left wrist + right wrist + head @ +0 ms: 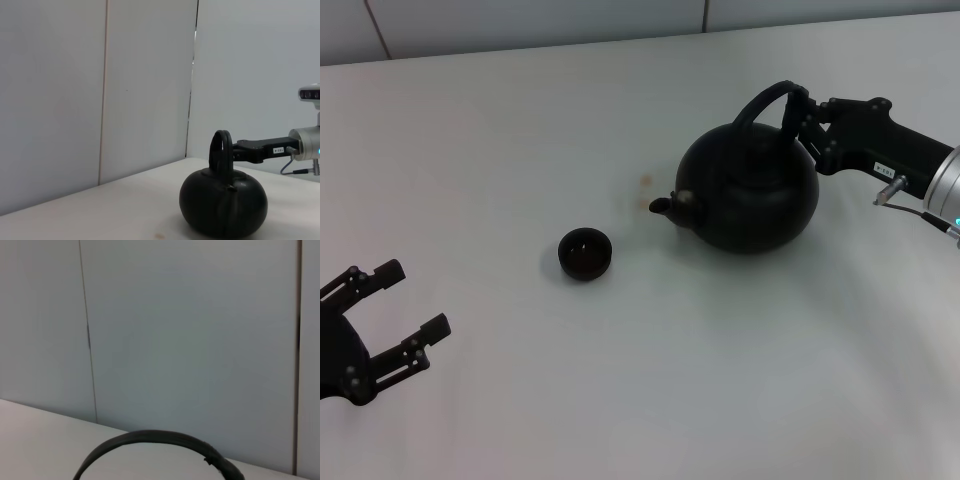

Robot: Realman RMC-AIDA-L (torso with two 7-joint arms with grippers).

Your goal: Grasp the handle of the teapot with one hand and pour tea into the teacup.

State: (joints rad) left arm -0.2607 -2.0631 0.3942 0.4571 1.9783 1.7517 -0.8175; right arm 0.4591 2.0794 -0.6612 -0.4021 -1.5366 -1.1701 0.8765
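Observation:
The black teapot stands upright on the white table, right of centre, its short spout pointing toward the teacup. The small dark teacup sits to its left, apart from it. My right gripper reaches in from the right and is shut on the arched handle at its right side. The left wrist view shows the teapot, its handle and the right gripper at it. The handle's arch shows in the right wrist view. My left gripper is open, idle at the lower left.
Small pale brown drops lie on the table just behind the spout. A grey panelled wall runs along the table's far edge.

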